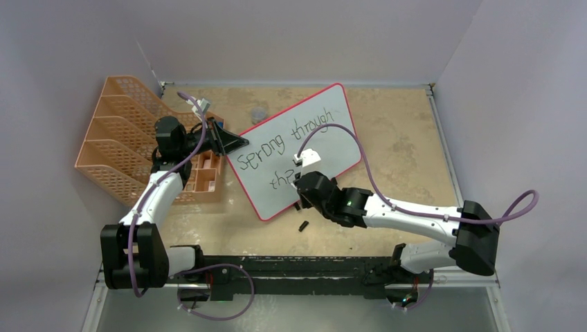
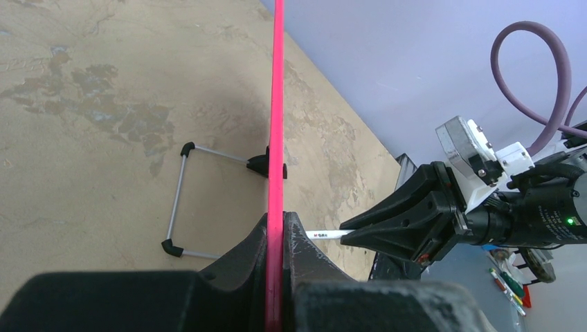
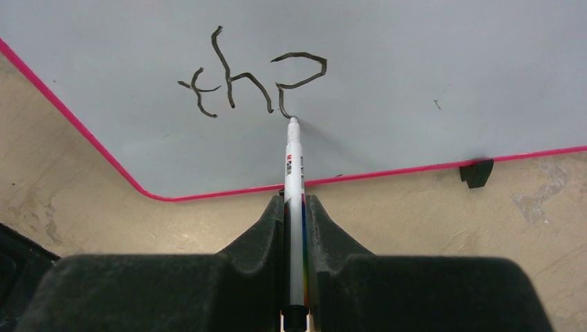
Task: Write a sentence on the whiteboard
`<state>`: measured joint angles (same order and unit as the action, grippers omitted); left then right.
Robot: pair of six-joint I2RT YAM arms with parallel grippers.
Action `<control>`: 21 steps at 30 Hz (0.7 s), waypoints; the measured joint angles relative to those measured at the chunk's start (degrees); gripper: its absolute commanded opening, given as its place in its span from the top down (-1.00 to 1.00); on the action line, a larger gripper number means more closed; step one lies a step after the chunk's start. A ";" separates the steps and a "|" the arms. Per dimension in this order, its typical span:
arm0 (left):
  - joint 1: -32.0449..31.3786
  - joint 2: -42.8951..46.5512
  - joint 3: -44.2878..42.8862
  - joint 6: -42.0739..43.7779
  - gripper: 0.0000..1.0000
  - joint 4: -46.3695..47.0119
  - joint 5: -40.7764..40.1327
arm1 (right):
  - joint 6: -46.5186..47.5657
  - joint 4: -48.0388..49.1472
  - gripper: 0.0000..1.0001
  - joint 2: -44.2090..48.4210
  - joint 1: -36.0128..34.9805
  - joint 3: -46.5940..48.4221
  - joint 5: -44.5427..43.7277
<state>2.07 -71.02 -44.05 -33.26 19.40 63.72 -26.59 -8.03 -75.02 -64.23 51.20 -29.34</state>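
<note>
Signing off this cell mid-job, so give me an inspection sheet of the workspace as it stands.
Surface: tan, mottled table.
Job's things: whiteboard skewed; sentence unfinished, second line just begun; marker tip on board.
Clutter: orange mesh file rack at left; small black piece by the board's near edge.
Grippers: left jaws shut on the whiteboard's frame; right jaws shut on the marker.
Cables: purple cables loop off both arms.
Surroundings: plain pale walls.

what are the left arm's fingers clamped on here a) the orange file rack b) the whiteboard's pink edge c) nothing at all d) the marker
b, the left wrist view shows the left fingers shut on the pink edge of the whiteboard, while the marker sits in the right fingers.
</note>
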 measured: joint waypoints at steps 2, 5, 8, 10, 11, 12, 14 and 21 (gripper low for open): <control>0.00 0.00 0.00 0.00 1.00 0.02 0.00 | -0.42 -0.48 1.00 -0.02 0.00 -0.02 -0.74; 0.00 0.00 0.00 0.00 1.00 0.00 0.00 | -0.87 -1.20 1.00 -0.02 0.20 -0.02 -1.86; 0.00 0.00 0.00 0.00 1.00 0.00 -0.02 | -1.29 -1.81 1.00 0.00 0.59 -0.02 -3.04; 0.00 0.00 0.00 0.00 1.00 0.00 0.00 | -1.46 -1.99 1.00 0.07 0.79 -0.02 -3.76; 0.00 0.00 0.00 0.00 1.00 0.00 0.00 | -1.49 -1.99 1.00 0.11 0.87 -0.02 -4.11; 0.00 0.00 0.00 0.00 1.00 0.00 0.00 | -1.49 -1.97 1.00 0.20 0.94 -0.02 -4.20; 0.00 0.00 0.00 0.00 1.00 0.02 0.02 | -1.40 -1.66 1.00 0.52 1.03 -0.15 -4.17; 0.00 0.00 0.00 0.00 1.00 0.02 0.02 | 0.85 3.43 1.00 5.18 1.29 -2.49 -2.62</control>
<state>2.07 -71.02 -44.05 -33.26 19.42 63.75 -25.74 -4.60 -69.84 -62.94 48.71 -31.97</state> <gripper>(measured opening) 0.020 0.136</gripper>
